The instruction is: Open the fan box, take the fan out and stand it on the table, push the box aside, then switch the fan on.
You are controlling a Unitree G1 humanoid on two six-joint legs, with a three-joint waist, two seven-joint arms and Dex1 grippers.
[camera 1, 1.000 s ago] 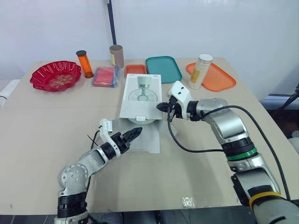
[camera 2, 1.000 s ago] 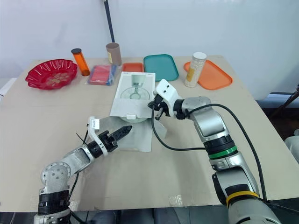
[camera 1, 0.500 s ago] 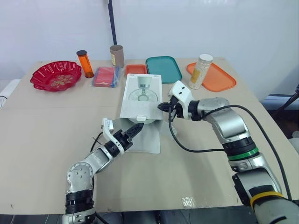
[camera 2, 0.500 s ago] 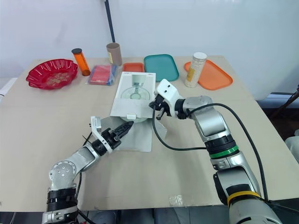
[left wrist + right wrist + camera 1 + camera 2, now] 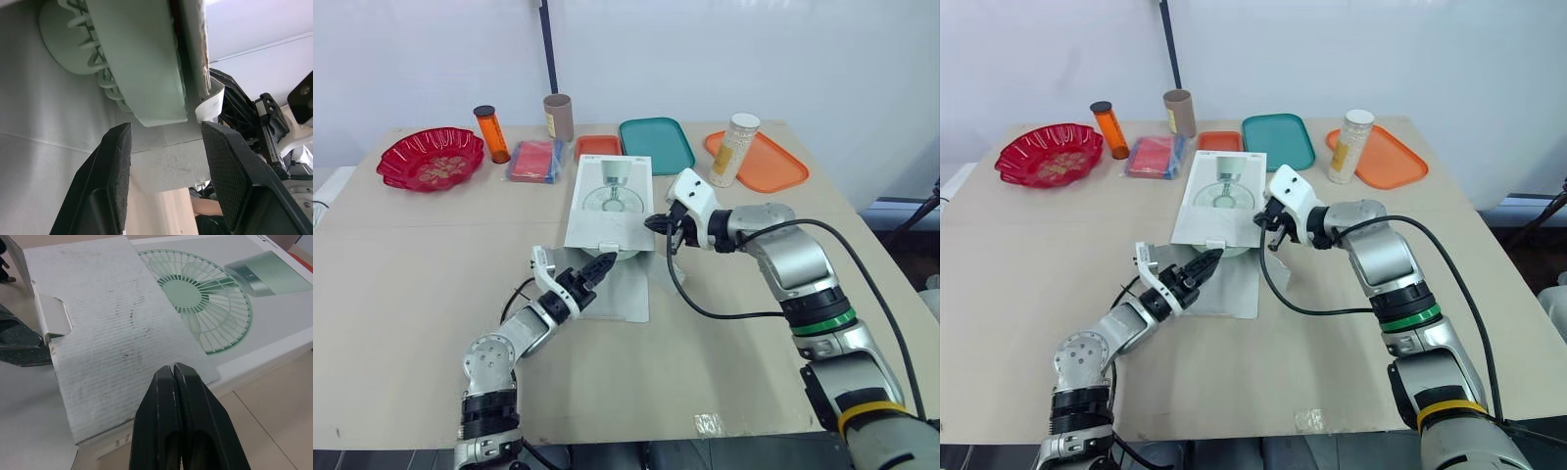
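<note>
left gripper [image 5: 165,126]: fingers partly open at fan [image 5: 142,63] rim | right gripper [image 5: 174,368]: fingers pressed together by box [image 5: 610,201] | risk: fan could be dropped if gripped shallowly

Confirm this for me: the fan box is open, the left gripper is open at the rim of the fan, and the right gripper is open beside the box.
Not quite: the right gripper is shut, as the right wrist view shows. The rest stands: the fan box is open and the left gripper is open at the rim of the fan.
</note>
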